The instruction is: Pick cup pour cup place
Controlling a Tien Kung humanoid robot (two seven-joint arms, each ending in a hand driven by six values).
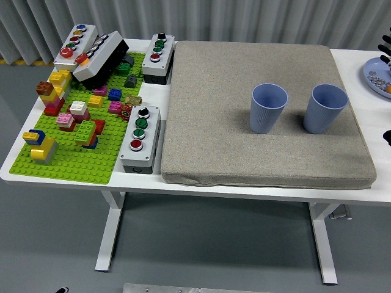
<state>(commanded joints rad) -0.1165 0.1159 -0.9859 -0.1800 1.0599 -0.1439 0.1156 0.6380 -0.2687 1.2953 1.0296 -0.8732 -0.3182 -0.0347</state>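
Head view: two blue ribbed cups stand upright and apart on a grey pad that covers the middle and right of the white bench [18, 168]. The left cup [269, 108] sits right of the pad's [208, 116] centre; the right cup [325, 108] is nearer the pad's right edge. Whether either holds anything cannot be told from here.

At the bench's right edge only dark slivers of the right hand [387, 47] show, beside a plate [374, 73] of small items at the far right corner; how far its fingers are open cannot be told, and it holds nothing visible. The left hand is out of view but for a dark tip at the bottom left edge.

The left end of the bench carries a green brick baseplate [73, 162] and several button boxes [140, 139].

The cups look light, thin-walled and somewhat squeezable, so a gentle wrap around the mid-body, below the rim, seems safest. The soft pad may let them tip if nudged.
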